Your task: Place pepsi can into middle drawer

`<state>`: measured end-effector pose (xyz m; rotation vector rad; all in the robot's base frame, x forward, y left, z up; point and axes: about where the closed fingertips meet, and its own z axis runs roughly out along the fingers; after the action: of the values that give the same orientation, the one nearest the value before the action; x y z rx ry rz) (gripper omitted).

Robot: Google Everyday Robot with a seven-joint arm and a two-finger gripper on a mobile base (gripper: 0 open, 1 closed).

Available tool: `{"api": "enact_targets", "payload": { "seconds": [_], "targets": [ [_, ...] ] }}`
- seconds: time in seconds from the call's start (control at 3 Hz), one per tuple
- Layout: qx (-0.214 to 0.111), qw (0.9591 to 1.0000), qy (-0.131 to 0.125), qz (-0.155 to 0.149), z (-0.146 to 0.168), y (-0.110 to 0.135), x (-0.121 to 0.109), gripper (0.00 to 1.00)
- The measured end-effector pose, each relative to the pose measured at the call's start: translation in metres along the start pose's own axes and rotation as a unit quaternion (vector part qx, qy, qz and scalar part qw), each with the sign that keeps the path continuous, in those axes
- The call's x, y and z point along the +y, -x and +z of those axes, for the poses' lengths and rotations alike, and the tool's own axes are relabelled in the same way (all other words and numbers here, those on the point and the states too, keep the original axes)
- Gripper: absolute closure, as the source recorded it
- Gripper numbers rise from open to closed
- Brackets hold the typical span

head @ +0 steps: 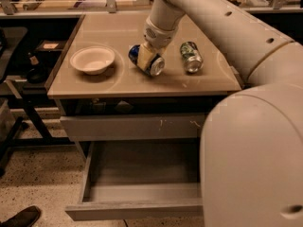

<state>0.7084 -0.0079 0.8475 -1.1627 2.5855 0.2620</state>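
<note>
The pepsi can (152,64), dark blue with a silver end, lies on its side on the tan counter top (118,82), near its middle. My gripper (144,56) comes down from the arm above and sits on the can, a cream finger (143,56) across its body, shut on it. The middle drawer (137,209) stands pulled out below the counter, its grey inside showing nothing in it. My arm's big white body hides the drawer's right part.
A green-and-silver can (191,56) lies right of the pepsi can. A white bowl (92,59) sits at the counter's left. The closed top drawer front (137,126) has white scratch marks. A dark shoe (21,217) is on the floor at the bottom left.
</note>
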Motion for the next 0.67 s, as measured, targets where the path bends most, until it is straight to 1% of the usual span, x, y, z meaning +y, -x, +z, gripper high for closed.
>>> {"api": "enact_targets", "payload": {
  "seconds": [0.33, 0.67],
  "targets": [
    [-0.008, 0.9999, -0.012, 0.004, -0.023, -0.034, 0.016, 1.0],
    [-0.011, 0.9998, -0.017, -0.001, -0.037, -0.062, 0.037, 1.0]
  ]
}}
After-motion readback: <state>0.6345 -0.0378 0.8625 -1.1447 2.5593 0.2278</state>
